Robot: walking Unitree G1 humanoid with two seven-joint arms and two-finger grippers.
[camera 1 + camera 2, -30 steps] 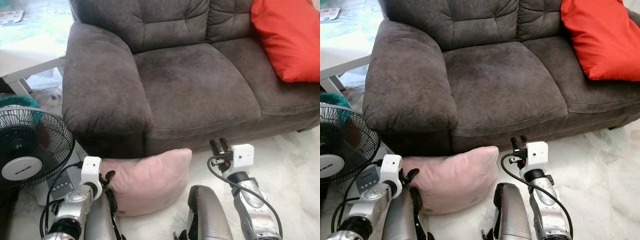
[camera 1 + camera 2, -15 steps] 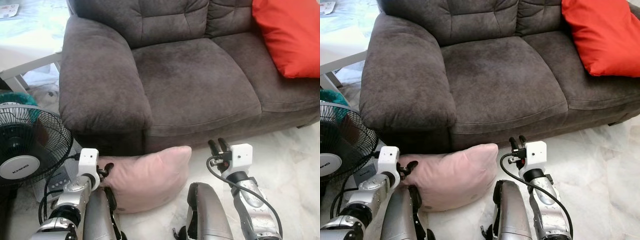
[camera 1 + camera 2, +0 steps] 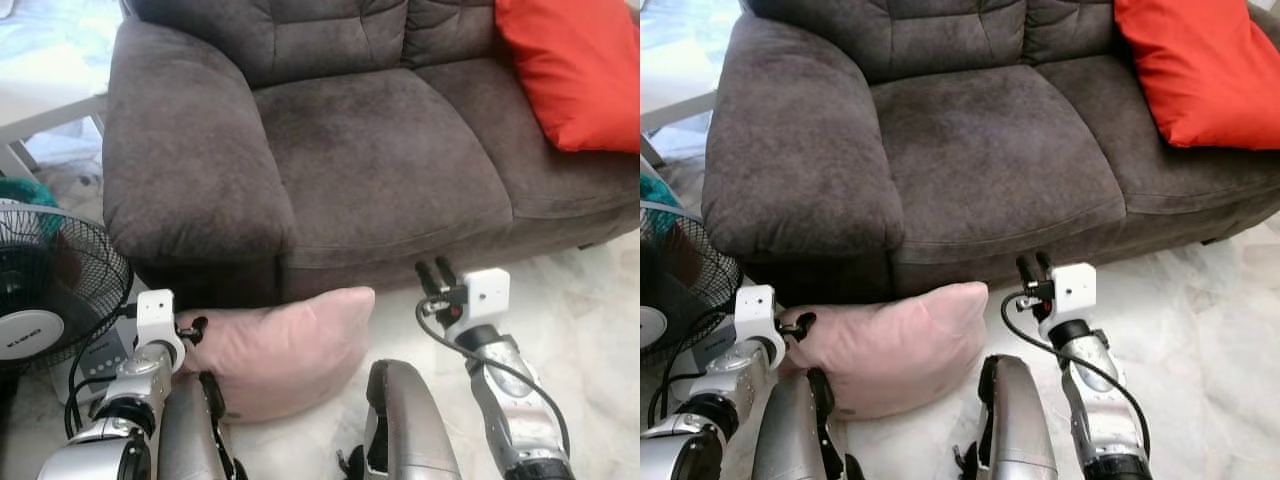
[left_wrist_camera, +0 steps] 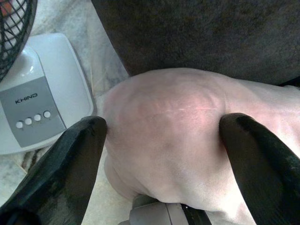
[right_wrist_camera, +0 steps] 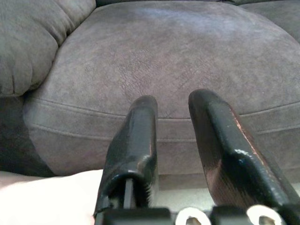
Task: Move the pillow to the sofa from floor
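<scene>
Left gripper [image 4: 161, 129] straddles pillow [image 3: 280, 345] — open.

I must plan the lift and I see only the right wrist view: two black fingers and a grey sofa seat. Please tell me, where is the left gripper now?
Observer: The left gripper is at the end of the pink pillow nearest the fan, fingers open on either side of that end.
Operator: Is the pillow on the floor?
Observer: Yes, it lies on the marble floor against the front of the sofa, below the armrest.
Operator: Is something already on the seat?
Observer: A red cushion leans at the sofa's right end; the seat cushion nearest the pillow is bare.
</scene>
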